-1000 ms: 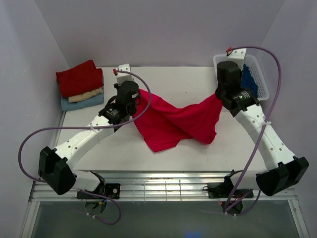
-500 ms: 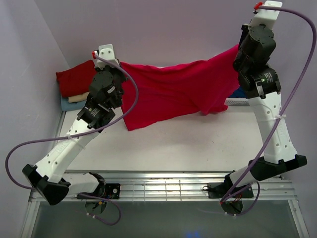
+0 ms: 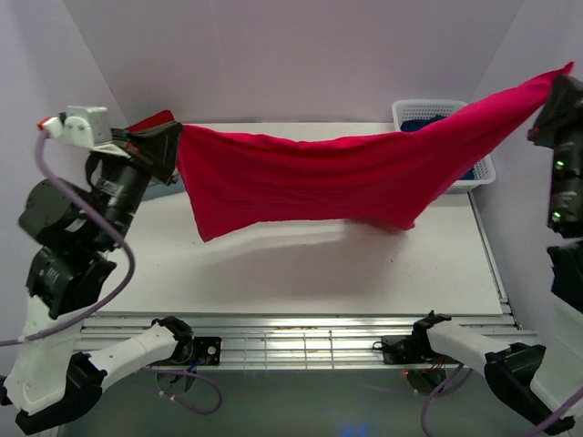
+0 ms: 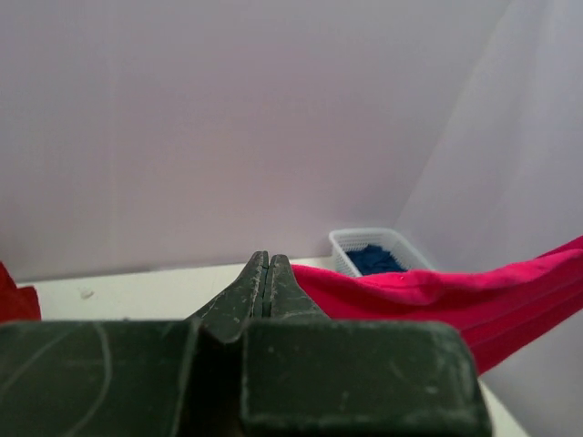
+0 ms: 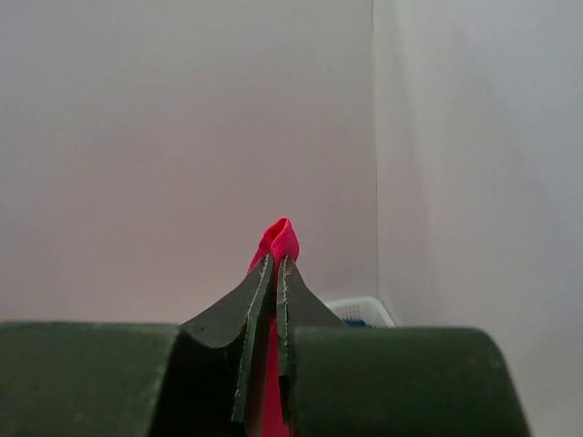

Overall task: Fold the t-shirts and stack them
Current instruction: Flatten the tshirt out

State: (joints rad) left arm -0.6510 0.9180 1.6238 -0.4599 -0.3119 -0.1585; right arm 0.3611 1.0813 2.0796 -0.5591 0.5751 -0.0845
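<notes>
Above the table [image 3: 301,278], mid-air: crimson t-shirt [image 3: 337,173] stretched between both arms, hanging clear of the surface with its shadow beneath.

Grip: left gripper [image 4: 266,266] pinched tight on the cloth's edge at the left end. The right gripper [image 5: 275,266] is clamped on a small bunched tuft at the right end (jaws nearly meet, only thin fabric between them). The right end looks raised higher, so the shirt slopes down toward the left and sags in the middle.

Step, as judged: spreading the shirt out prior to folding; no fold made yet. Next move likely calls for lowering both ends evenly, with tension kept on, so the cloth lands smooth.

Material: soft matte knit, draping in long lengthwise pleats; lower hem loose and uneven.

Surroundings: white lattice basket [image 3: 483,168] at far right holds navy cloth [image 4: 372,259]. Folded dark-red shirt [image 3: 150,121] just shows behind the left wrist.
</notes>
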